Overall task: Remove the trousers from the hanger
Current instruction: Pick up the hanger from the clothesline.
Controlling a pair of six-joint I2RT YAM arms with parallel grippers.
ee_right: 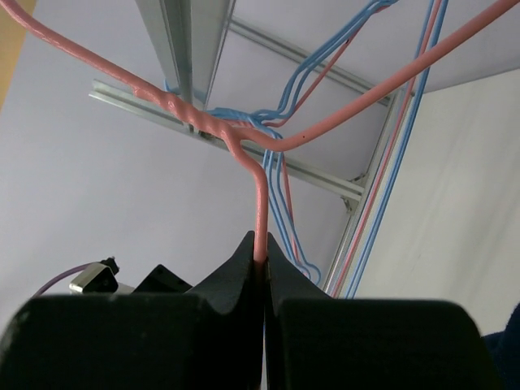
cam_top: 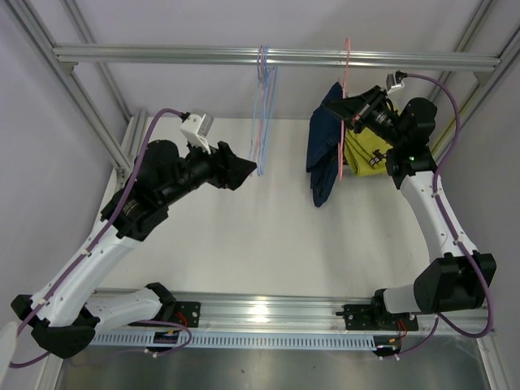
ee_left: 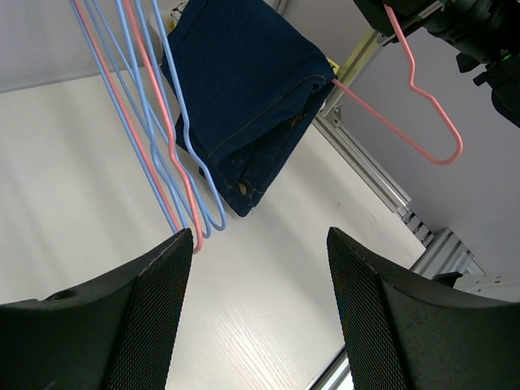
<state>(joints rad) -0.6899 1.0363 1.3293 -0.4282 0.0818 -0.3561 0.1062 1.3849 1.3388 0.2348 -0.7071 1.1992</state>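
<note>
Arm bases: both bolted at the near edge of the white table (cam_top: 244, 236), farthest from the overhead rail (cam_top: 276, 57).

Left gripper (cam_top: 231, 166): raised over the table, short of the rail and below it. In its wrist view the left gripper (ee_left: 260, 309) has both black fingers (ee_left: 154, 325) set wide apart, with bare table showing between them. It holds and touches nothing.

Empty hangers (cam_top: 264, 114): a bunch of thin blue wire hangers with a pink one among them hangs from the rail near its middle, just beyond the left gripper. Seen from the left wrist, their lower loops (ee_left: 183, 203) end just above the left finger.

Right gripper (cam_top: 355, 114): close under the right half of the rail. Its wrist view shows the right gripper (ee_right: 262, 276) with jaws pressed together on the wire of the pink hanger (ee_right: 260, 211), which runs straight up from the fingertips to a twisted neck.

Pink hanger (cam_top: 344, 106): it hangs below the rail, right of the empty bunch. Whether its hook sits on the rail cannot be told.

Dark navy trousers (cam_top: 325, 154): folded and draped over the pink hanger (ee_left: 422, 106), hanging clear of the table. The left wrist view shows the denim (ee_left: 244, 97) with seams and rivets.

Bright yellow garment (cam_top: 366, 150): it hangs just right of the navy trousers, below the right gripper; its support is hidden
</note>
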